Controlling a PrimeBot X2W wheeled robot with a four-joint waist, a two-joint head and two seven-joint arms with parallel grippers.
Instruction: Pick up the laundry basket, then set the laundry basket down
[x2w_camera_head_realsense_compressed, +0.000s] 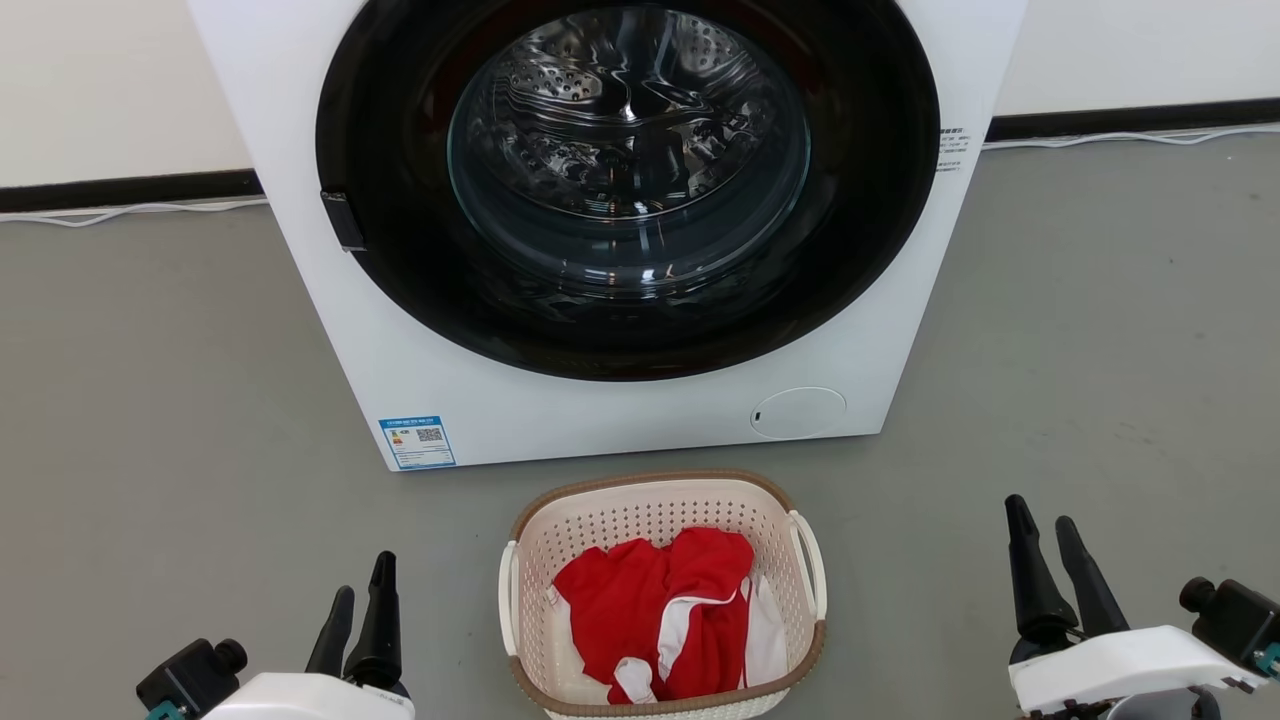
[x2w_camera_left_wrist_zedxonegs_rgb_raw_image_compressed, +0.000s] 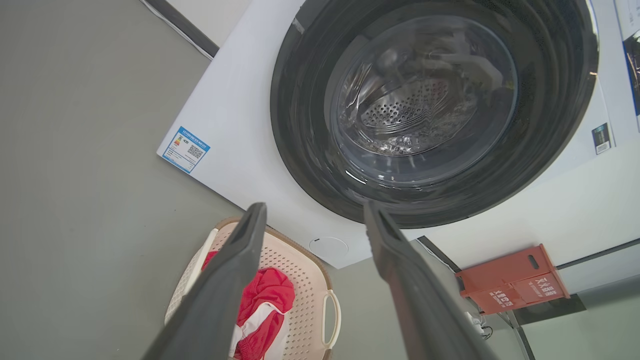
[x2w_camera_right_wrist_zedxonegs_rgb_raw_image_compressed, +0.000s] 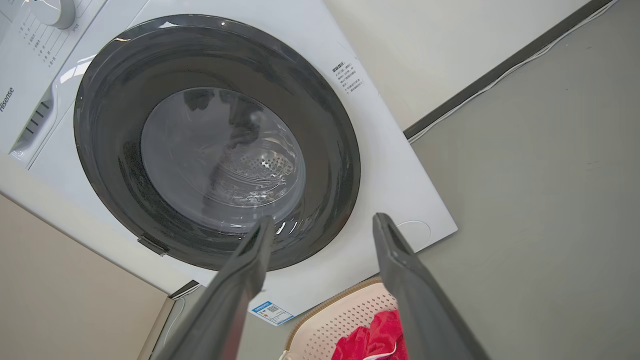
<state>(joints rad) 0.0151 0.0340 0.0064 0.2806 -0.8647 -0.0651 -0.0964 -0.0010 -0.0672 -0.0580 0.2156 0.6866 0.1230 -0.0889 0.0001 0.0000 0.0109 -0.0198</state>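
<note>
Laundry basket (x2w_camera_head_realsense_compressed: 620, 520): btm ctr of head view, upright on grey floor (x2w_camera_head_realsense_compressed: 150, 400), just in front of washing machine (x2w_camera_head_realsense_compressed: 600, 420). Cream perforated walls, brown woven-look rim. Also lower left of left wrist view (x2w_camera_left_wrist_zedxonegs_rgb_raw_image_compressed: 300, 260) and btm edge of right wrist view (x2w_camera_right_wrist_zedxonegs_rgb_raw_image_compressed: 345, 315).
Handles: white loops, left loop handle (x2w_camera_head_realsense_compressed: 508, 600) and right loop handle (x2w_camera_head_realsense_compressed: 808, 565), one per side. Nothing touching either.
Contents: red garment (x2w_camera_head_realsense_compressed: 650, 600) w/ white trim, crumpled inside basket, below rim.
Left hand (x2w_camera_head_realsense_compressed: 364, 578): lower left of head view, fingers pointing up-frame, spread apart, empty. Well apart from basket's left side. Same in own wrist view (x2w_camera_left_wrist_zedxonegs_rgb_raw_image_compressed: 315, 207): gap btw fingers, nothing in it.
Right hand (x2w_camera_head_realsense_compressed: 1040, 512): lower right of head view, fingers up-frame, spread apart, empty. Well apart from basket's right side. Own wrist view (x2w_camera_right_wrist_zedxonegs_rgb_raw_image_compressed: 325, 219): wide gap, nothing held.
Machine: white front-loader, upper ctr of head view. Round dark door (x2w_camera_head_realsense_compressed: 400, 300) looks shut, steel drum (x2w_camera_head_realsense_compressed: 630, 120) seen thru glass.
Panel details: blue energy label (x2w_camera_head_realsense_compressed: 417, 442) at lower left corner, round white cover (x2w_camera_head_realsense_compressed: 797, 412) at lower right.
Backgrnd: pale wall, dark skirting, thin cable (x2w_camera_head_realsense_compressed: 130, 210) along it at upper left. Red box (x2w_camera_left_wrist_zedxonegs_rgb_raw_image_compressed: 510, 280) at right of left wrist view, by the wall. Control dial (x2w_camera_right_wrist_zedxonegs_rgb_raw_image_compressed: 52, 10) at top left of right wrist view.
</note>
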